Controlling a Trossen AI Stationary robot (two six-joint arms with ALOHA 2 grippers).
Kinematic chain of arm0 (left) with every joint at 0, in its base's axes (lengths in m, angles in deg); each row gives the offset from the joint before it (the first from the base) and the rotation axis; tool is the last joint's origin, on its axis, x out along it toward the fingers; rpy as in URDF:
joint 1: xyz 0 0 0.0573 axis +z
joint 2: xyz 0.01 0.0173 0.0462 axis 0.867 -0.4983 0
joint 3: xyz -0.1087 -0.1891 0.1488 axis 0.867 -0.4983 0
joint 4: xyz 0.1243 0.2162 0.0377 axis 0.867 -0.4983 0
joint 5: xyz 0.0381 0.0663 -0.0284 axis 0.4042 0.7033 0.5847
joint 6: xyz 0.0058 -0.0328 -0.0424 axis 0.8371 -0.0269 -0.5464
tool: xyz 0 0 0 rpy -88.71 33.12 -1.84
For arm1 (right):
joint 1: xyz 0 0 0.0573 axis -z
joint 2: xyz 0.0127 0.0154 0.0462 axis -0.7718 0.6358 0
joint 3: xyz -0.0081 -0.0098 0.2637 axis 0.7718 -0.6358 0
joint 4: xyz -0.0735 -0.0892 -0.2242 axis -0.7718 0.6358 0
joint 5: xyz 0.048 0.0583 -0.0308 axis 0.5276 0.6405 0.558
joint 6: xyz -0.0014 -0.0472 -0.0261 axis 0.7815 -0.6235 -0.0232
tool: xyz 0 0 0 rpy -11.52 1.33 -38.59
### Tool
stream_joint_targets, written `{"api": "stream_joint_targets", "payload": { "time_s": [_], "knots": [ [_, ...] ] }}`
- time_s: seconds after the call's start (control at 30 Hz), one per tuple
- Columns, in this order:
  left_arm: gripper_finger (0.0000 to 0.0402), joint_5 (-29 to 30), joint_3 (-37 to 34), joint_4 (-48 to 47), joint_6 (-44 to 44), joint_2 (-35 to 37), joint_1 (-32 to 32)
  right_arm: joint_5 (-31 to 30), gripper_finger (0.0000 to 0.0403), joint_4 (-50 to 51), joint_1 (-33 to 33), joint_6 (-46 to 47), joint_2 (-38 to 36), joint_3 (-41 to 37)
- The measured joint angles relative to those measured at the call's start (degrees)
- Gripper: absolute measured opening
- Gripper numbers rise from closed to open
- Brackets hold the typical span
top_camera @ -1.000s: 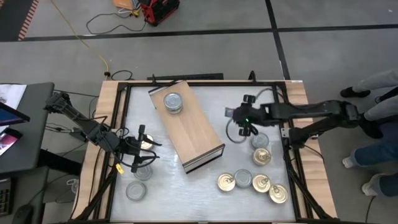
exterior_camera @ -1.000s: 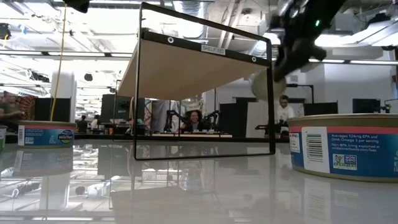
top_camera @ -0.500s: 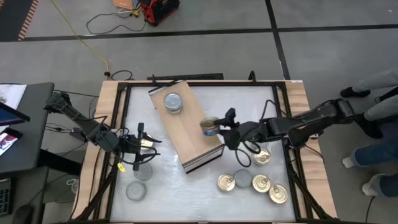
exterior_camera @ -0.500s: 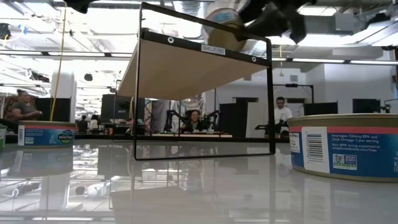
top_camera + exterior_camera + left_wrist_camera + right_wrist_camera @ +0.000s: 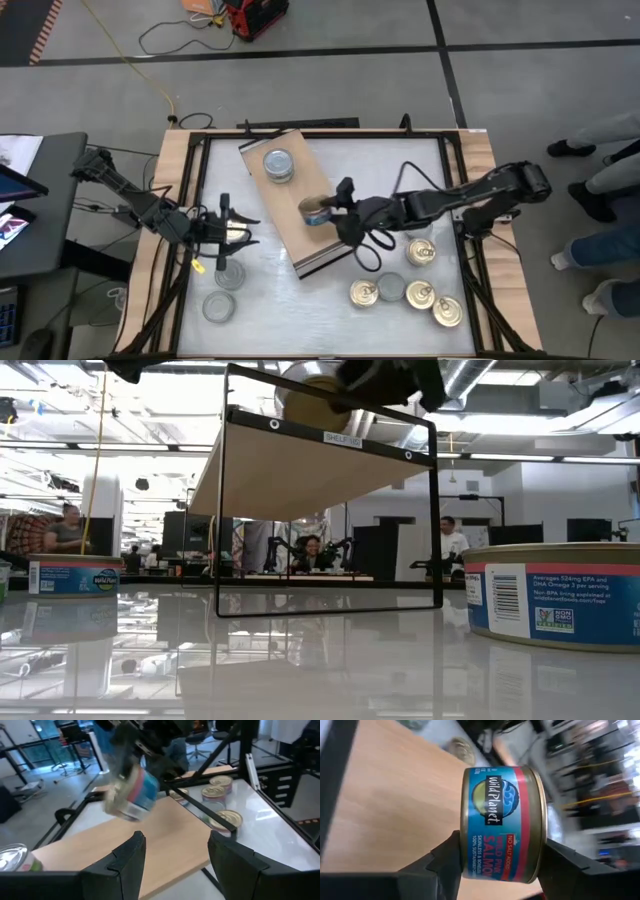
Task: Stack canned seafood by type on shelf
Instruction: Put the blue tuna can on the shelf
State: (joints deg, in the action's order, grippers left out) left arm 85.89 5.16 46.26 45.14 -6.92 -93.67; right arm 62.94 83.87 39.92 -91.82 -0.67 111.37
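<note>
Carried from beside the shelf (image 5: 300,205) to above it, a tin (image 5: 316,212) is clamped in the right tool (image 5: 330,214), while the left tool (image 5: 225,245) is held open over the tabletop (image 5: 300,300).

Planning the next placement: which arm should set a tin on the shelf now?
Right. The right gripper already holds a salmon tin over the shelf; the left gripper is open, beside the shelf.
</note>
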Motion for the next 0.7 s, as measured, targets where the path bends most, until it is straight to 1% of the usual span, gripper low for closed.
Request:
{"api": "stream_joint_targets", "payload": {
  "time_s": [0.07,0.17,0.27,0.4,0.5,0.57,0.7],
  "knots": [
    [0.0203,0.0,0.0,0.0,-0.3,0.0,0.7,2.6,0.0247,4.6,0.9,3.8,2.0,3.9],
    [0.0203,-0.4,0.0,0.2,-0.9,0.0,1.5,3.9,0.0264,10.7,1.6,6.5,4.8,8.4],
    [0.0203,-0.8,0.0,0.1,-1.1,0.0,1.7,4.7,0.0280,12.0,1.7,6.6,6.5,10.8],
    [0.0205,-1.6,0.0,-0.2,-0.7,0.0,1.7,5.0,0.0296,12.1,1.1,5.0,6.5,11.4],
    [0.0206,-2.5,0.0,-0.6,-0.7,0.0,1.7,5.0,0.0298,14.2,0.7,4.8,6.2,11.4],
    [0.0206,-3.7,0.0,-0.7,-0.9,0.0,1.7,4.6,0.0299,13.9,0.8,5.0,6.1,11.4],
    [0.0206,-4.1,0.0,-0.8,-1.4,0.0,1.7,4.6,0.0299,13.4,0.3,6.4,4.3,11.4]
  ]
}}
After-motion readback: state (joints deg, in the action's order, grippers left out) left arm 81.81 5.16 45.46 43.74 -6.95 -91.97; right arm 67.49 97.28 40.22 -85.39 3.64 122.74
